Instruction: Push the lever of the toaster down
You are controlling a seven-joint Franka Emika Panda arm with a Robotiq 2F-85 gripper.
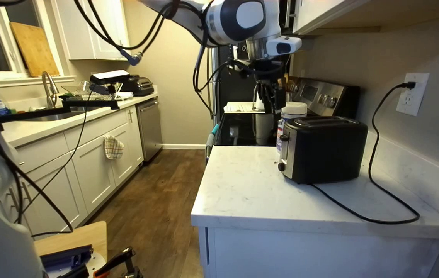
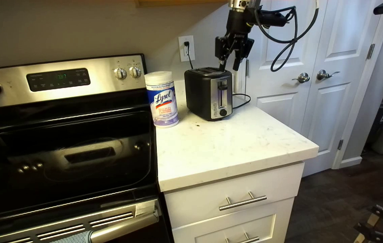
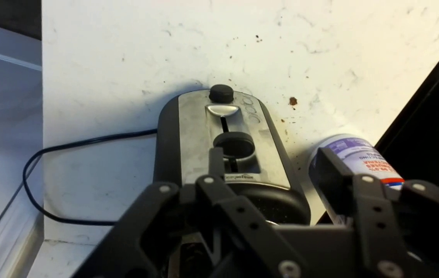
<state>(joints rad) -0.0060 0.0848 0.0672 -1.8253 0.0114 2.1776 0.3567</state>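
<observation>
Toaster lever (image 2: 223, 87), a small dark knob, is seen in the upper part of the upright slot (image 2: 221, 99) in the silver end panel (image 2: 214, 92). The black toaster (image 1: 325, 150) is stood on the pale countertop (image 1: 239, 185) near the back edge along the wall (image 2: 77, 30), between the edge by the stove (image 2: 77, 175) and the free end, with the panel turned toward the front edge.

The gripper (image 2: 229, 65) is held above the panel end of the toaster, pointed downward. Its fingers (image 3: 333, 168) are spread well apart, and nothing is gripped between them. In an exterior view the fingertips (image 2: 222, 67) are seen higher than the lever and apart from it; in the wrist view part of the panel just beside the lever is covered by one finger. Whether the top of the toaster is touched by that finger cannot be told.

A white can of wipes (image 2: 163, 101) is stood upright at the stove edge toward the back corner, just beside the toaster but apart from it. A black cord (image 1: 374, 221) is led from the toaster, looped near the corner where the back edge and the free end meet, and plugged into an outlet (image 1: 410, 94) on the wall. Dark specks (image 3: 293, 101) are scattered beside the toaster and toward the front edge.
</observation>
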